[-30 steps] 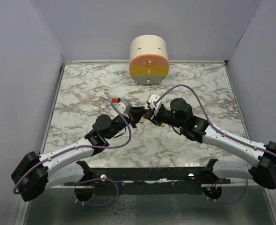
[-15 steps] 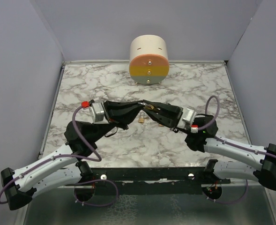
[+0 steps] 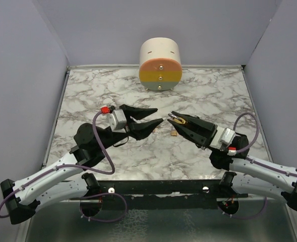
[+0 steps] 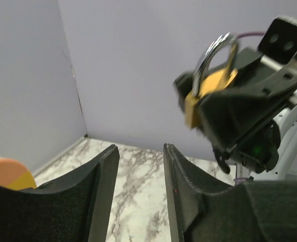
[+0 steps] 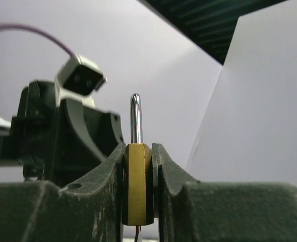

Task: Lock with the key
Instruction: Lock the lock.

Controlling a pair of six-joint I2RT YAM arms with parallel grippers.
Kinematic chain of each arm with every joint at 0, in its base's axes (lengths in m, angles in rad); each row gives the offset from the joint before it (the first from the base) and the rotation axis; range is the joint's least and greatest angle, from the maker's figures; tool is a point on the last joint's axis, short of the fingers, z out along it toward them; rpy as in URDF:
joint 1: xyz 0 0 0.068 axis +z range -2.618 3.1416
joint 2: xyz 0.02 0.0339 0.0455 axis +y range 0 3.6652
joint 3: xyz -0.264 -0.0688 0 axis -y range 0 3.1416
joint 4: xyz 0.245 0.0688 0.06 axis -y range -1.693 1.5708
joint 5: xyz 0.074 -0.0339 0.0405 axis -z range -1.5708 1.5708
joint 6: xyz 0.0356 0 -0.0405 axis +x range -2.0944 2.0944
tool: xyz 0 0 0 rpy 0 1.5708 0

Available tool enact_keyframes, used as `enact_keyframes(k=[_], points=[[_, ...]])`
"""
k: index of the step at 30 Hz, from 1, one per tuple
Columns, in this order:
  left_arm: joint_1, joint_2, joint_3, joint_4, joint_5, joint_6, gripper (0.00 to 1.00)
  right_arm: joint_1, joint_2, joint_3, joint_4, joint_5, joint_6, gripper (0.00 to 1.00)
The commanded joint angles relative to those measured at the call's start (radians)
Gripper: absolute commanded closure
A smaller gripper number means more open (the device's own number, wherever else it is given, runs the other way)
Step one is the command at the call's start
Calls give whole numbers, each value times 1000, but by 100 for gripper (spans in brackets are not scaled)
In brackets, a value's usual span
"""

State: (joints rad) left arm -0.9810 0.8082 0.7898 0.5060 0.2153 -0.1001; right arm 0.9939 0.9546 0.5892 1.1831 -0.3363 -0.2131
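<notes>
Your right claw (image 5: 137, 151) squeezes the padlock (image 5: 136, 191), loop up, so it cannot wobble. Your left claw (image 4: 140, 151) is part open and holds nothing, free to fetch the key.

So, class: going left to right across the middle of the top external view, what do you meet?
The left gripper → brass padlock, held in the right gripper. The striped cylinder behind spans both, so omitted.

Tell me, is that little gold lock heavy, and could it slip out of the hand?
Probably heavy for its size: the lock looks like solid brass with a steel loop. It seems stiff and shouldn't bend. Its smooth sides could be slippery, but the right hand squeezes its flat faces, so it will likely hold.
</notes>
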Motion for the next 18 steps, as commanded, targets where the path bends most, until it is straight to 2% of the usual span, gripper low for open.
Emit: enact_keyframes(k=[1,6,18], points=[[8,10,5,-103,-39,33,52,5,-52,10,56,83,10,98],[8,-19,29,-102,-75,64,40,6,-55,-33,31,112,24,98],[8,-61,108,-115,-55,175,29,6,-45,-96,-44,126,69,98]])
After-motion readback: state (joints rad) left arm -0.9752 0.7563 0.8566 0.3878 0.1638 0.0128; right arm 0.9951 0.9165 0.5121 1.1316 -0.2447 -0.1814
